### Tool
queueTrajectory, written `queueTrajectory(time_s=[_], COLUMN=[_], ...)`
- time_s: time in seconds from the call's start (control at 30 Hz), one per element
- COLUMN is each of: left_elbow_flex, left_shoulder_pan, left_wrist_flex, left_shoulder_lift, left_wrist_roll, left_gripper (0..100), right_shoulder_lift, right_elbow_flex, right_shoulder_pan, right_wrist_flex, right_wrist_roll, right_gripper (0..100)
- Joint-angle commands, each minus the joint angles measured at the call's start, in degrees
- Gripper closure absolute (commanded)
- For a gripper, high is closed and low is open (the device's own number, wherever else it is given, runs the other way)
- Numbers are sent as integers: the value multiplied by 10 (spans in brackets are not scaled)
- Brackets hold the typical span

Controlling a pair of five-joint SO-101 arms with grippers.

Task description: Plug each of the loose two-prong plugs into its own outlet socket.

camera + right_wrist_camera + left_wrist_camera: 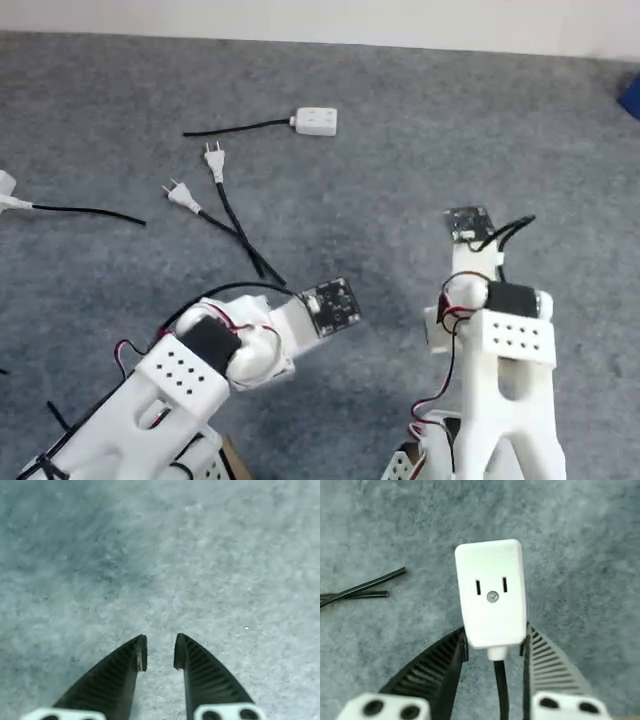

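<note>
My left gripper (495, 645) is shut on the lower end of a white outlet socket (490, 587). Its two slots face the camera and its black cord (501, 690) runs back between the fingers. In the high view the left arm (250, 345) sits at the lower left, its wrist near the trailing cords of two loose two-prong plugs (213, 155) (178, 192) lying on the grey carpet. Another white socket (315, 121) lies beyond them, and a third white piece (5, 190) with a cord sits at the left edge. My right gripper (160, 652) hangs slightly open over bare carpet, holding nothing.
Black plug cords (362, 587) cross the carpet beside the held socket. The right arm (490, 330) stands at the lower right with open carpet (450, 130) ahead of it. A blue object (632, 95) touches the far right edge.
</note>
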Motion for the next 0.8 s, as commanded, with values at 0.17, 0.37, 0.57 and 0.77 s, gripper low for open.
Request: queueTrajectory(time_s=[0.17, 0.37, 0.57, 0.77], left_elbow_flex=[-8, -3, 5, 37], left_shoulder_pan=[42, -27, -36, 37], left_wrist_flex=[49, -18, -49, -67], left_shoulder_lift=[-15, -10, -12, -10], left_wrist_roll=[4, 6, 8, 8], left_gripper=[796, 796, 796, 796], right_shoulder_lift=[46, 33, -12, -16], right_elbow_flex=[-32, -31, -27, -26], right_shoulder_pan=[-15, -15, -11, -11], right_wrist_flex=[0, 4, 1, 1], right_wrist_roll=[-6, -6, -20, -19], right_gripper=[893, 893, 893, 893])
